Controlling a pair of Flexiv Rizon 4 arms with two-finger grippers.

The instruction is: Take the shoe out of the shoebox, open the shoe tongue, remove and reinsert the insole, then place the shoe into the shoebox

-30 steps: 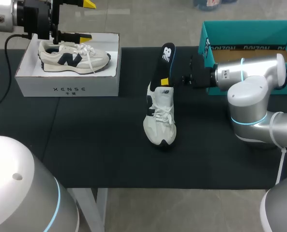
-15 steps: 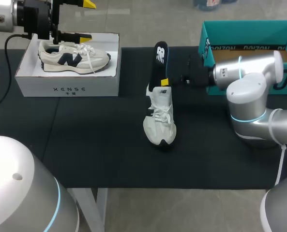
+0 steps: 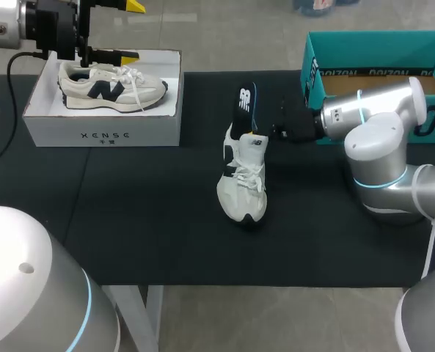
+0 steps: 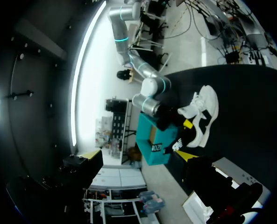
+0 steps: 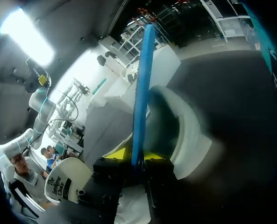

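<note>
Since a second ago: right arm [image 3: 378, 125] has dropped nearer and edged left. The insole [image 3: 244, 110] has sunk lower into the shoe, so less of it stands out. Left arm [image 3: 26, 22] has not moved.

Black tabletop [image 3: 129, 220] carries everything.
Teal shoebox [image 3: 371, 51] at far right, open, with the right arm in front of it.
White box [image 3: 103, 132] at far left, open, with a second shoe [image 3: 111, 86] lying on its side inside.
Shoe [image 3: 243, 183] on the tabletop near the middle, outside both boxes. It is white and laced, toe pointing near, heel far.
Insole is dark with a blue edge. Its lower end is in the shoe's heel opening and the rest rises toward the far side.
Right claw [image 5: 137, 156] is just right of the shoe's heel, pinching the insole's edge between both yellow tips.
Left claw [image 3: 131, 31] hangs over the white box, fingers spread, holding nothing.
</note>
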